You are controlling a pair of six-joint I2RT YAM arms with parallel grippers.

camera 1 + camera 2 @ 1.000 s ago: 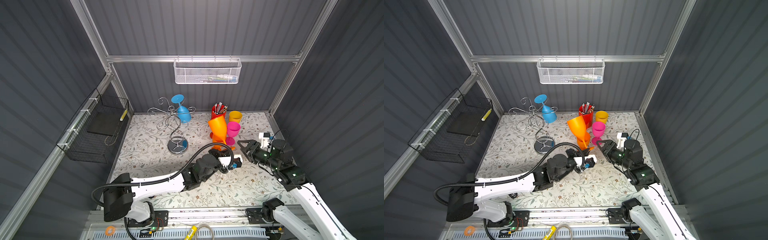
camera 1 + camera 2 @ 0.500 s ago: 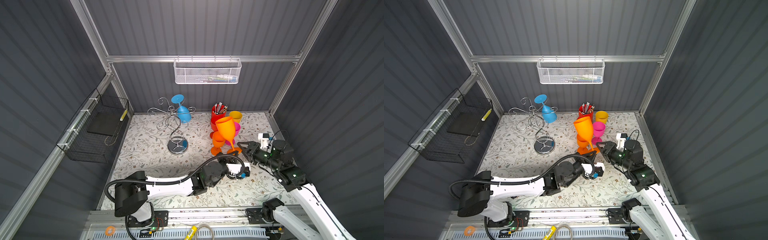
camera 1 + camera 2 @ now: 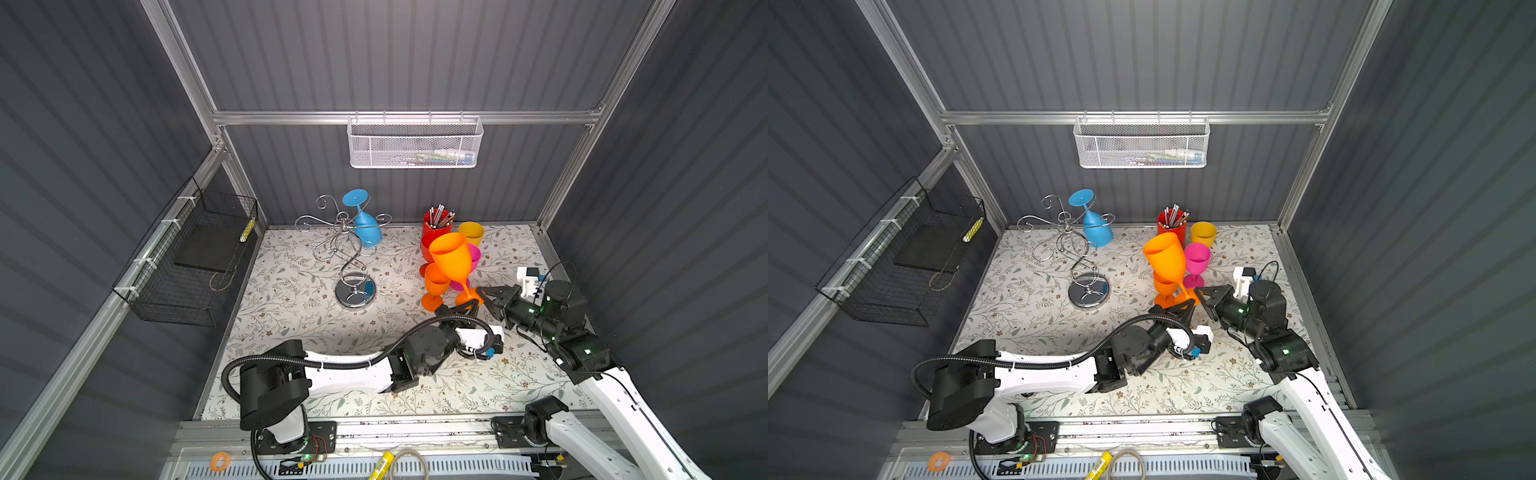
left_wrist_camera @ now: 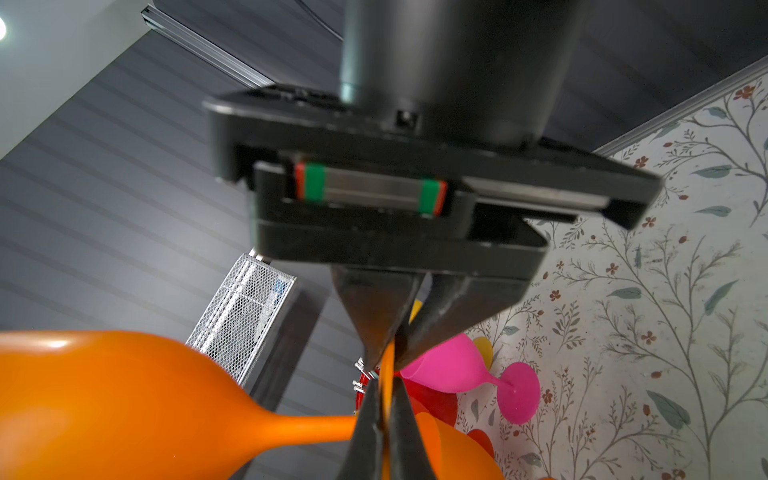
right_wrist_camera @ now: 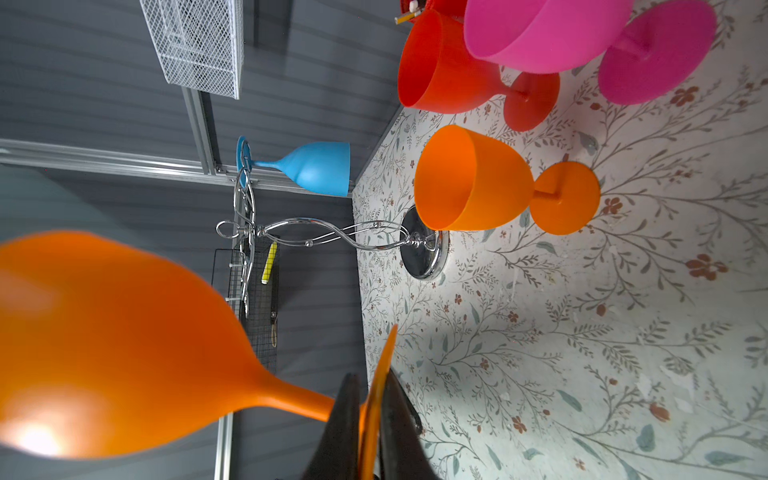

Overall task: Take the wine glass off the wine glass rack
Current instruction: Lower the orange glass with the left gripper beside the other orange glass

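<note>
Orange wine glass [image 3: 451, 257] is off the wine glass rack [image 3: 355, 295]. It sits bowl uppermost and leaning, right of the rack and well apart from it.

Both top views: left gripper [image 3: 460, 308] pinches the near edge of the glass's foot. Right gripper [image 3: 484, 294] is closing on the same foot from the right, and the two grippers nearly meet. The foot is held well above the floral mat [image 3: 291, 307]. Blue wine glass [image 3: 366, 232] hangs upside down from a rack arm. Close around the held glass: smaller orange glass [image 3: 436, 282], pink glass [image 3: 1196, 257], red pencil cup [image 3: 436, 220], yellow cup [image 3: 471, 233]. White mesh basket [image 3: 415, 145] hangs on the back wall, black wire basket [image 3: 195, 257] on the left wall.

Left wrist view: left gripper's jaws are closed tight on the thin orange foot, seen edge-on between them. Right gripper [image 4: 391, 353] comes in from opposite, tips either side of that same edge, not yet clamped. Stem and bowl run off to one side.

Right wrist view: right gripper [image 5: 370, 424] has its jaws closing around the foot's rim, not yet clamped on it. Rack stands beyond, blue glass on it. Smaller orange glass, red glass [image 5: 444, 66] and pink glass stand upright on the mat.
</note>
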